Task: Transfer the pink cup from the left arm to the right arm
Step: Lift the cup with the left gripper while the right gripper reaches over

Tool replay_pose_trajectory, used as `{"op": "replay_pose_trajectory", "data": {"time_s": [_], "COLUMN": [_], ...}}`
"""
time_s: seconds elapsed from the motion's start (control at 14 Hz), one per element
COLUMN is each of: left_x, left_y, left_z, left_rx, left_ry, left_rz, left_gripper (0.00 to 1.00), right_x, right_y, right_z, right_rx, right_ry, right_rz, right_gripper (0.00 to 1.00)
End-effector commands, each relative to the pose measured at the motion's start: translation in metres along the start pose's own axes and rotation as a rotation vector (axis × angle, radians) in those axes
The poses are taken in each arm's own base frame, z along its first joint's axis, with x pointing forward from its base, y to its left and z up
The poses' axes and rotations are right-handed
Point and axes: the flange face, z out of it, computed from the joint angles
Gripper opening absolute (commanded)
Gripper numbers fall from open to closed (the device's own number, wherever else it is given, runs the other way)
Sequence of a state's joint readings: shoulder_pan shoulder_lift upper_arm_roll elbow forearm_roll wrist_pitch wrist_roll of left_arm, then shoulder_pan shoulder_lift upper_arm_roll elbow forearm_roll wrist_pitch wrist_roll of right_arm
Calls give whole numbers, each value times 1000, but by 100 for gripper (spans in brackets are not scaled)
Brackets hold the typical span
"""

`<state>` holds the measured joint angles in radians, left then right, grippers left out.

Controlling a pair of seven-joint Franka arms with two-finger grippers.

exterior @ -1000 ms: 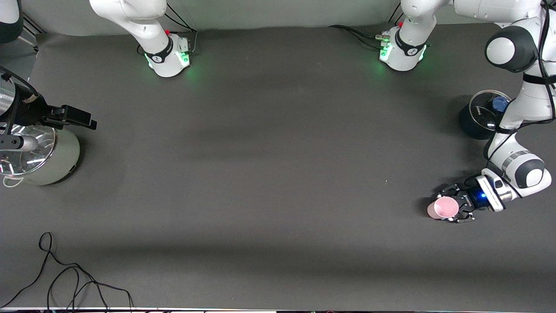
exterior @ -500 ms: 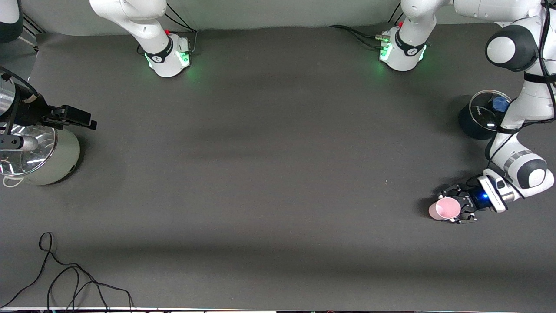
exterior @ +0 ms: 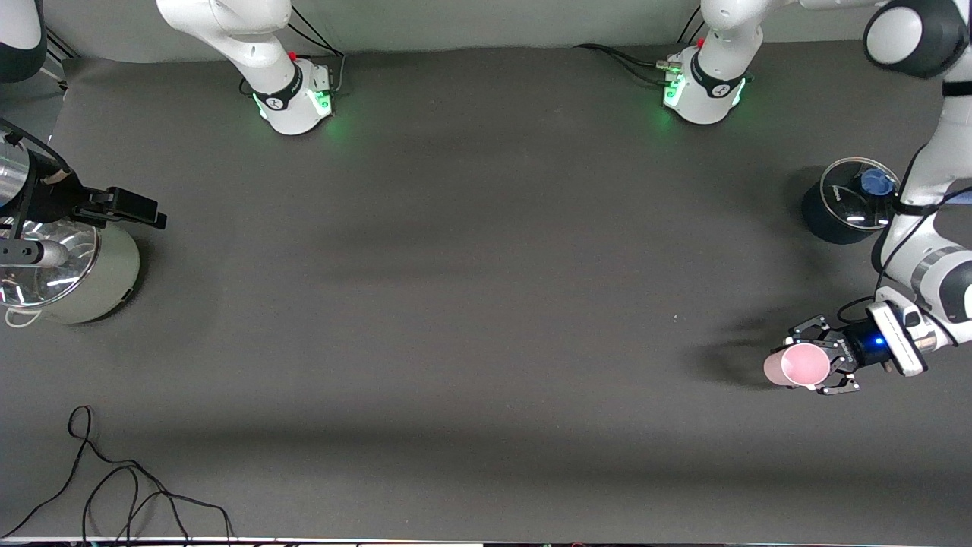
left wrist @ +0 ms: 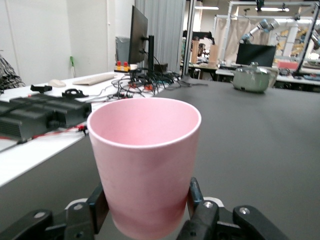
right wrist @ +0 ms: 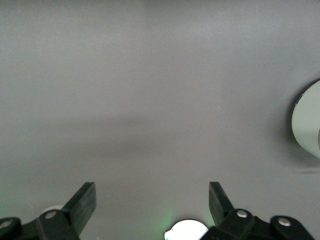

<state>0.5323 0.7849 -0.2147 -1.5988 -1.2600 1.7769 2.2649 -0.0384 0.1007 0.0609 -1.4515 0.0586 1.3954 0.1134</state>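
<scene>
The pink cup (exterior: 790,366) is held off the table by my left gripper (exterior: 809,362), near the left arm's end of the table. Its shadow lies apart from it on the mat. In the left wrist view the cup (left wrist: 145,150) stands upright between the two black fingers (left wrist: 196,194), which press on its lower wall. My right gripper (exterior: 154,214) hangs open and empty over the edge of a pale green pot at the right arm's end. In the right wrist view its fingers (right wrist: 86,199) stand wide apart over bare mat.
A pale green pot with a glass lid (exterior: 72,270) stands at the right arm's end, also seen in the left wrist view (left wrist: 251,78). A black pot with a glass lid and blue knob (exterior: 843,201) stands beside the left arm. A loose black cable (exterior: 114,486) lies near the front edge.
My left gripper has risen with the pink cup and shifted a little toward the left arm's end. The cup's shadow has separated from it. The right arm has not moved.
</scene>
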Motion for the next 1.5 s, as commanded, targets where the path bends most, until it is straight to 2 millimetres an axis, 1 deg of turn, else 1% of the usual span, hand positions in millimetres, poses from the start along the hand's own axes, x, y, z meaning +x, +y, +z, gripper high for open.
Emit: {"op": "replay_pose_trajectory", "data": {"time_s": [0.0,0.07,0.21,0.36,0.43,0.5,0.57,0.64,0.86,0.93,1.07,1.14,1.29,1.36,1.43], "left_x": [59,75,114,157,173,188,200,209,247,258,277,286,302,307,309], "left_y": [48,62,90,115,128,142,157,175,211,224,246,260,291,304,313], "left_z": [24,35,52,70,79,90,104,120,163,179,202,216,246,259,267], "left_rx": [55,71,100,99,109,125,138,143,138,122,84,74,97,107,110], "left_ry": [-23,-19,-27,-62,-66,-55,-46,-50,-69,-71,-55,-50,-44,-51,-61], "left_rz": [-67,-80,-107,-148,-165,-164,-165,-170,-209,-216,-219,-222,-215,-207,-199], "left_gripper": [53,53,53,53,52,52,52,52,52,52,52,52,52,52,52], "right_x": [3,3,3,3,3,2,2,1,-2,-5,-12,-11,-5,0,0], "right_y": [-3,-4,-4,-5,-8,-19,-27,-33,-55,-70,-110,-130,-176,-198,-223], "right_z": [-2,-2,-2,-2,-3,-3,-3,-5,-14,-22,-29,-27,-24,-28,-32], "right_rx": [-11,-9,-5,-2,-2,9,35,81,221,237,252,273,345,369,386], "right_ry": [6,6,5,6,7,15,15,13,0,17,45,48,44,53,53], "right_rz": [-5,-5,0,6,3,-14,4,54,164,182,238,284,402,445,475], "right_gripper": [100,100,100,100,100,100,100,100,100,100,100,100,100,100,100]}}
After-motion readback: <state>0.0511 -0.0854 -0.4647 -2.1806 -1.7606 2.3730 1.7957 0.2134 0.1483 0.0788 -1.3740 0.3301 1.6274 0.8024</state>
